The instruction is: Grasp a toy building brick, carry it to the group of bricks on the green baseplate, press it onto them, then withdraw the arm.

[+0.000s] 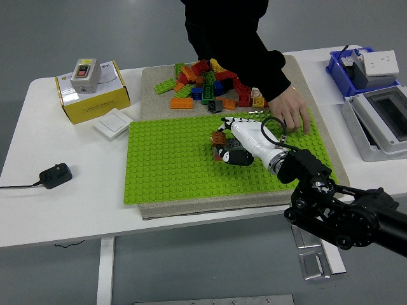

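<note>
The green baseplate [166, 166] lies on a beige mat in the middle of the table. My right hand [227, 146], white with black fingers, comes in from the lower right and is curled over a small group of bricks on the plate. It is shut on a brown brick [218, 137] that sits against the top of that group, and the hand hides most of the group. The loose brick pile [202, 86] lies behind the plate. A person's hand [294, 114] reaches down to the plate's far right part, its black sleeve crossing the pile. My left arm is out of view.
At the left stand a yellow box with a grey switch [92, 89], a white switch plate [113, 123] and a black adapter [56, 175]. A blue bin [356, 75] and a grey enclosure [380, 127] stand at the right edge.
</note>
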Tool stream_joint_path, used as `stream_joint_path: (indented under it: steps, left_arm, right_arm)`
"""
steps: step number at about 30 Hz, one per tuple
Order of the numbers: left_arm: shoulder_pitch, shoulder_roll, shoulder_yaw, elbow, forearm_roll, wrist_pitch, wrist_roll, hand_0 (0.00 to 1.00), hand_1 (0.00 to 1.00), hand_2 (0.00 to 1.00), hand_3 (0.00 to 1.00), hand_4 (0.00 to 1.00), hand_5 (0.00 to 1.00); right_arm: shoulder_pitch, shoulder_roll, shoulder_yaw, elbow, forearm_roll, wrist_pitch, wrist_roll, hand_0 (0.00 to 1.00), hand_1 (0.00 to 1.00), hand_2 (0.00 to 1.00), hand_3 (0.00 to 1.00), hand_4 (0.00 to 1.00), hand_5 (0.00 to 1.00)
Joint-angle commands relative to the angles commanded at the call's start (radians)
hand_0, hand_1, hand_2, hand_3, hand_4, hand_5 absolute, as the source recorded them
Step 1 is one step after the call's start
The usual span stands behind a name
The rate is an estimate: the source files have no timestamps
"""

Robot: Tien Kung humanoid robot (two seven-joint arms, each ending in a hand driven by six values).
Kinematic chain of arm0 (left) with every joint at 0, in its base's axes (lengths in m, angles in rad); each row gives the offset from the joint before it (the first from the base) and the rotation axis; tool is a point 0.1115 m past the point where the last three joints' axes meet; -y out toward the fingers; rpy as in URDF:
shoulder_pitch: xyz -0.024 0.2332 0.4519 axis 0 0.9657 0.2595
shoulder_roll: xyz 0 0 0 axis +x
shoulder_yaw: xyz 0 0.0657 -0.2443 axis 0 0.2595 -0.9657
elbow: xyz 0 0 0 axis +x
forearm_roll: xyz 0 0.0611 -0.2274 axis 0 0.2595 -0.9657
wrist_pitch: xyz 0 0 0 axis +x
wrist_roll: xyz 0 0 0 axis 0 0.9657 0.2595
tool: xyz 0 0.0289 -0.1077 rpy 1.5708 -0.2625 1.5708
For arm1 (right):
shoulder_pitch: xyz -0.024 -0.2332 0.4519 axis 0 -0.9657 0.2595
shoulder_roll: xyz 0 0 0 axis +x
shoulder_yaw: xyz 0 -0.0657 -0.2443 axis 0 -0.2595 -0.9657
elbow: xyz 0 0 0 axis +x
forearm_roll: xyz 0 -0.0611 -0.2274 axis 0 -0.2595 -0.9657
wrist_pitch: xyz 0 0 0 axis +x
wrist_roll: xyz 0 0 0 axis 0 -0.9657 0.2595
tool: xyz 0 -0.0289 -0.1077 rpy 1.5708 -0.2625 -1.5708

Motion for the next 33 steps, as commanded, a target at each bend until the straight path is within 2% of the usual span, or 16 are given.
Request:
stream_joint_path:
  steps: [10, 33]
  left_arm:
    - [0.0, 0.001, -0.004, 0.0, 0.005, -0.005, -0.003, 0.662, 0.66, 0.572, 0.604, 0.197, 0.671]
    - [-0.001, 0.004, 0.005, 0.0, -0.001, -0.005, -0.004, 0.662, 0.66, 0.572, 0.604, 0.198, 0.672]
  right_arm:
    - [0.015, 0.0, -0.021, -0.035, 0.01, 0.0, 0.018, 0.869, 0.902, 0.928, 0.539, 0.517, 0.361]
    - [0.036, -0.007, -0.05, -0.059, 0.048, -0.002, 0.03, 0.861, 0.889, 0.92, 0.54, 0.517, 0.361]
